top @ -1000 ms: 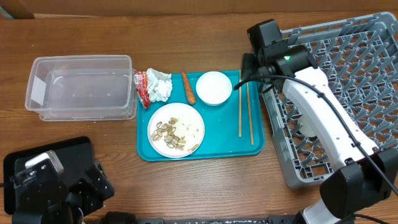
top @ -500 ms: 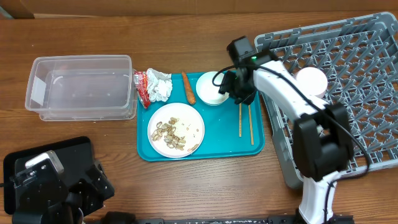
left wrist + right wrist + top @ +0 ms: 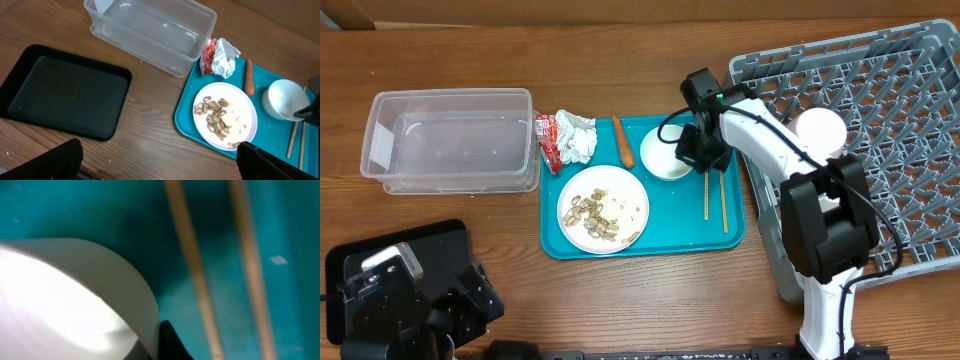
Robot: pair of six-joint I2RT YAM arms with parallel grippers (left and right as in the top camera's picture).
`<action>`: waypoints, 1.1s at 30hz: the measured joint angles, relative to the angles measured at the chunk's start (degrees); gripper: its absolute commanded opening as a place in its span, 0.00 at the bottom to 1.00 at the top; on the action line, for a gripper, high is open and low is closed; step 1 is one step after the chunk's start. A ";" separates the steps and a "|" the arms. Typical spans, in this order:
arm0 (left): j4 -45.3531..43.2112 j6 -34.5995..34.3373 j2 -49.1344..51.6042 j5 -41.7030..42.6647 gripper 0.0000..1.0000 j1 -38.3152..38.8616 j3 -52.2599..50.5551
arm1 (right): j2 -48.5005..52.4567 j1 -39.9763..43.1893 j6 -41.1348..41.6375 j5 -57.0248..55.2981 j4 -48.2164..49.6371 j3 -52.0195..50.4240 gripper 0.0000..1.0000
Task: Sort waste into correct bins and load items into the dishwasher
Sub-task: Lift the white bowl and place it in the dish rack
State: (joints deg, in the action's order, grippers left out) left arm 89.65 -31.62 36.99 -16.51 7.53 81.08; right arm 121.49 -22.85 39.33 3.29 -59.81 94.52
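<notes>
My right gripper (image 3: 696, 152) is shut on the right rim of a round white bowl (image 3: 663, 153) on the teal tray; in the right wrist view one black finger (image 3: 168, 343) presses the outside of the bowl's wall (image 3: 75, 285). Two wooden chopsticks (image 3: 715, 192) lie just to its right. A white plate (image 3: 603, 208) holds beige scraps. An orange carrot piece (image 3: 622, 140), a crumpled tissue (image 3: 578, 138) and a red-and-white wrapper (image 3: 548, 141) lie by the tray's far-left corner. My left gripper (image 3: 159, 162) hangs open over bare table.
The clear tub (image 3: 450, 140) stands left of the teal tray (image 3: 680, 228). The black tray (image 3: 65, 92) lies near the front left, under my left arm. The grey dish rack (image 3: 890, 170) fills the right side, with a round white dish (image 3: 820, 128) in it.
My right arm came down to the tray and its jaws closed on the bowl's rim. A round white dish now shows in the rack. The left arm stayed still.
</notes>
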 measured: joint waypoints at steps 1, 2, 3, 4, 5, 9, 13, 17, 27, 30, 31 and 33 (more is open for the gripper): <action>0.00 0.00 0.00 0.00 1.00 0.00 -0.02 | -1.09 0.04 -0.44 -1.84 -0.76 0.57 0.04; 0.00 0.00 0.00 0.00 1.00 0.00 -0.04 | -2.78 0.04 -1.07 -4.46 -1.70 1.22 0.04; 0.02 0.00 0.00 0.00 1.00 0.00 -0.04 | -4.28 0.07 -1.53 -6.78 -2.29 1.79 0.04; 0.02 0.00 0.00 0.00 1.00 0.00 -0.07 | -6.23 0.04 -1.97 -9.92 -3.10 2.51 0.04; 0.02 0.00 0.00 0.00 1.00 0.00 -0.07 | -8.50 0.04 -2.36 -13.97 -3.76 3.28 0.04; 0.02 0.00 0.00 0.00 1.00 0.00 -0.07 | -18.08 0.15 -3.32 -35.19 -4.61 5.29 0.04; 0.02 0.00 0.00 0.00 1.00 0.00 -0.07 | -22.91 1.33 -3.58 -57.09 -4.72 6.49 0.04; 0.02 0.00 0.00 0.00 1.00 0.00 -0.07 | -21.75 6.16 -3.80 -70.51 -4.07 6.49 0.04; 0.04 0.00 0.00 0.00 1.00 0.00 -0.07 | -13.97 24.15 -4.20 -73.55 -1.90 3.96 0.04; 0.04 0.00 0.00 0.00 1.00 0.00 -0.07 | -11.23 27.78 -5.66 -73.13 0.22 3.87 0.04; 0.04 0.00 0.00 0.02 1.00 0.00 -0.07 | -10.34 28.68 -6.62 -73.13 1.25 3.85 0.04; 0.04 0.00 0.00 0.00 1.00 0.00 -0.07 | -8.66 30.05 -8.85 -73.07 3.32 3.74 0.04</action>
State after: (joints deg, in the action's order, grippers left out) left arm 89.69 -31.62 36.99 -16.51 7.53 81.01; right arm 112.84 7.20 30.48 -69.78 -56.49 98.26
